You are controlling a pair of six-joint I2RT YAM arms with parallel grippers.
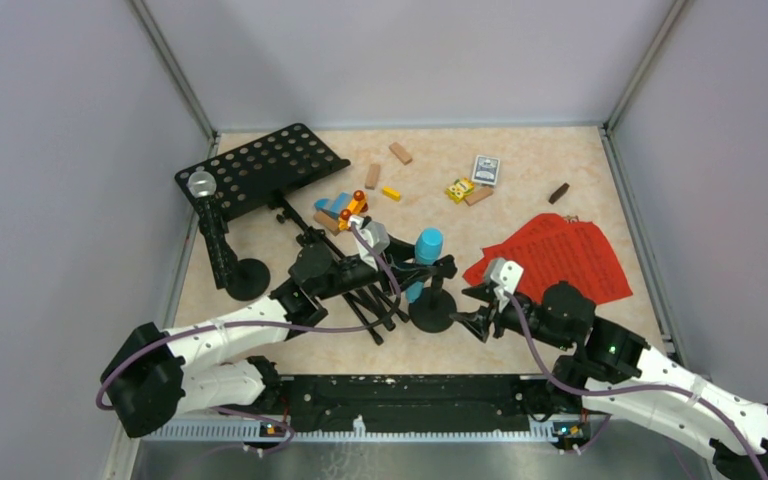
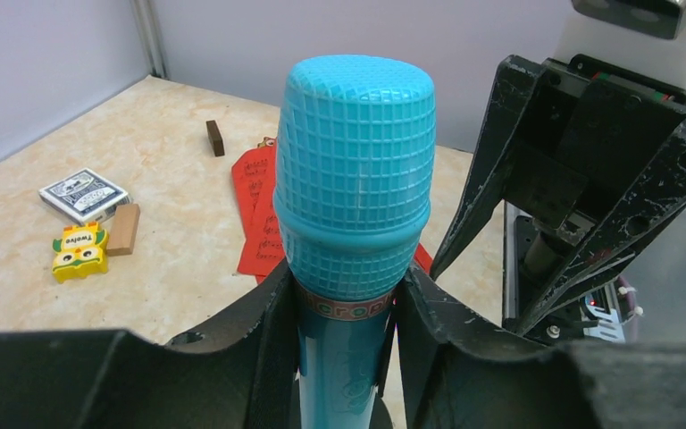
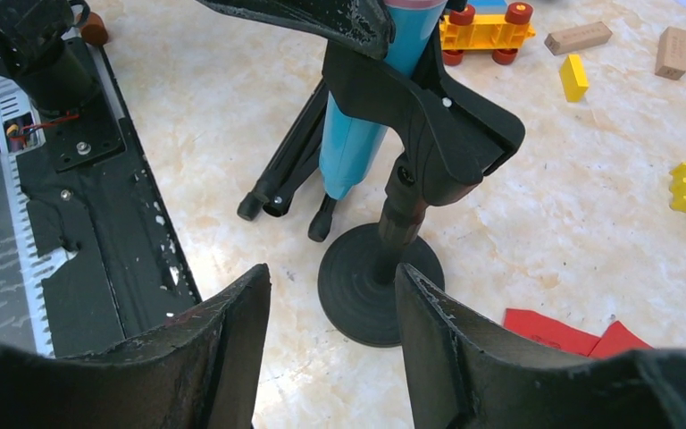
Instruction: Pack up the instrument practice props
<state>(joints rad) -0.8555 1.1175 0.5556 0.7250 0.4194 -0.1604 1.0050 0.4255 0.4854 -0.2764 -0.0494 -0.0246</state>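
- Centre of the top view: the blue microphone (image 1: 428, 245) stands upright in its mic holder (image 1: 432, 315), between the two arms.
- Left gripper (image 2: 347, 299) clasps the microphone just under its head; both fingers look to be touching the neck.
- Right gripper (image 3: 332, 288) is half open, just short of the holder's round base and touching nothing.
- Best, I judge: pin the holder's stem with the right gripper, then lift the microphone straight up, so the cradle lets go without tipping the base.
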